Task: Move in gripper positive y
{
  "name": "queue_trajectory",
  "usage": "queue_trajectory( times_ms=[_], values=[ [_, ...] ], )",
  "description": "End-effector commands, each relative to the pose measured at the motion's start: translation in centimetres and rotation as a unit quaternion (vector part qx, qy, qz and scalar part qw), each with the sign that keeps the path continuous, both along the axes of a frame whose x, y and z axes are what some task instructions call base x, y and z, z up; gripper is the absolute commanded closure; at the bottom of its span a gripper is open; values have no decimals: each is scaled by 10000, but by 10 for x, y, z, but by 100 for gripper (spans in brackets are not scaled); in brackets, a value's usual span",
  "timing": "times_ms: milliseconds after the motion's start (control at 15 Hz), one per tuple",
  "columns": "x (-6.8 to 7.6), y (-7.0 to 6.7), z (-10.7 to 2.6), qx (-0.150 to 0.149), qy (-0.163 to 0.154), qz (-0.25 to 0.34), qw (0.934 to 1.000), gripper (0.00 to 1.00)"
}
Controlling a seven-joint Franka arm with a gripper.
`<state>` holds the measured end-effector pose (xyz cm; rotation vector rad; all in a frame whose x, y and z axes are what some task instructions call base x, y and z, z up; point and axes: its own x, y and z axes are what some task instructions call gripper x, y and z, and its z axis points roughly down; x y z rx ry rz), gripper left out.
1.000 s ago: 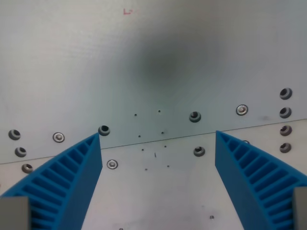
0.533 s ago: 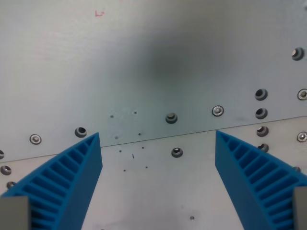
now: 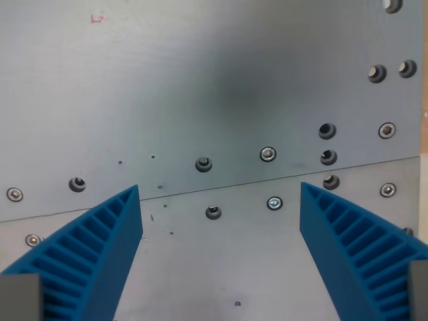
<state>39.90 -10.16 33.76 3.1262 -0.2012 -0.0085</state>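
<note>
In the wrist view my gripper (image 3: 219, 221) is open and empty. Its two blue ribbed fingers (image 3: 93, 257) stand wide apart at the lower left and lower right of the picture. Below them lies a grey metal plate (image 3: 200, 87) with a seam (image 3: 227, 184) running slightly uphill to the wrist view's right. Nothing is between the fingers except bare plate.
Several screws and holes dot the plate, among them a screw (image 3: 212, 212) below the seam and a hole (image 3: 204, 164) above it. A small red mark (image 3: 97, 19) is at the top left. A tan strip (image 3: 424, 80) shows at the right edge.
The whole scene has shifted to the wrist view's left, so the camera has moved to the right over the plate. More holes and the tan edge have come into view. The fingers stay open.
</note>
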Motion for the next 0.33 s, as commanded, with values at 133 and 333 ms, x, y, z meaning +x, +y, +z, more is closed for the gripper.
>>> queue_trajectory(
  times_ms=[133,333],
  values=[
    [-1,-20,2,13,-29,89,10000,0],
    [-2,-35,3,13,-29,89,10000,0]
  ],
)
